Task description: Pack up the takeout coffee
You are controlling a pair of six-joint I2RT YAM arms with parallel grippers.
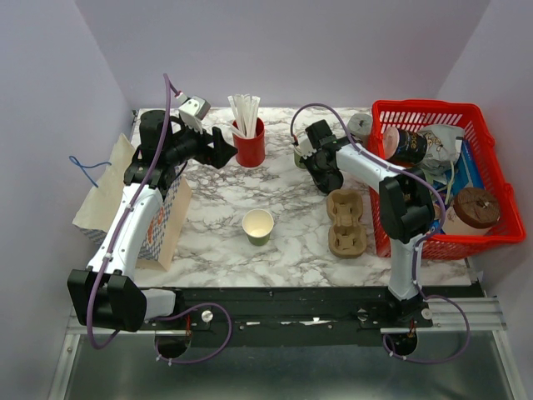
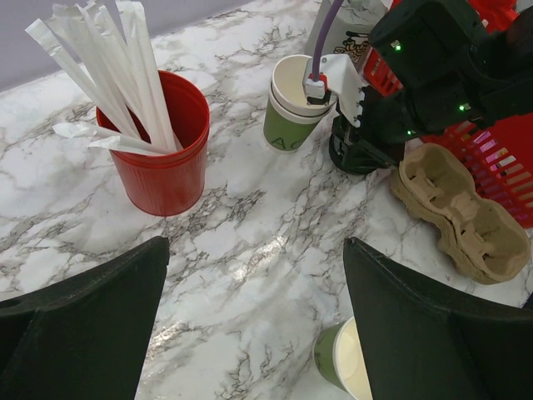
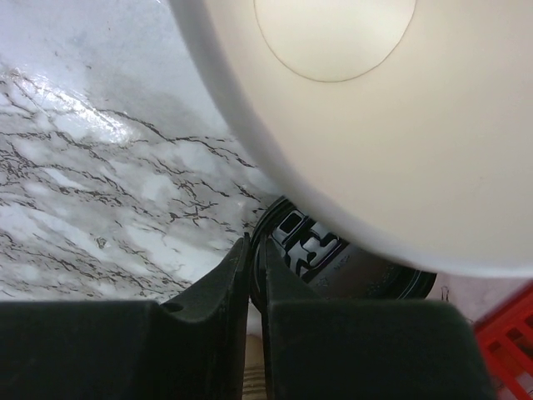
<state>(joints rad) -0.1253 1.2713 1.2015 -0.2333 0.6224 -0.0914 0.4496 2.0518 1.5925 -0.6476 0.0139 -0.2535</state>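
Observation:
A cream paper cup with a green band [image 1: 258, 227] stands open in the middle of the table; its rim shows at the bottom of the left wrist view [image 2: 346, 364]. A second such cup [image 2: 291, 108] stands at the back, right beside my right gripper [image 1: 306, 155]. That gripper [image 3: 258, 254] is shut on the rim of a round black lid [image 3: 350, 258], held low next to this cup, whose cream inside [image 3: 375, 100] fills the right wrist view. My left gripper [image 1: 226, 152] is open and empty [image 2: 254, 243], just left of the red straw cup.
A red cup of white straws [image 1: 248, 142] stands at the back centre. A brown pulp cup tray [image 1: 346, 222] lies right of the middle cup. A red basket [image 1: 491, 179] of items stands at the right. A paper bag [image 1: 158, 221] stands at the left.

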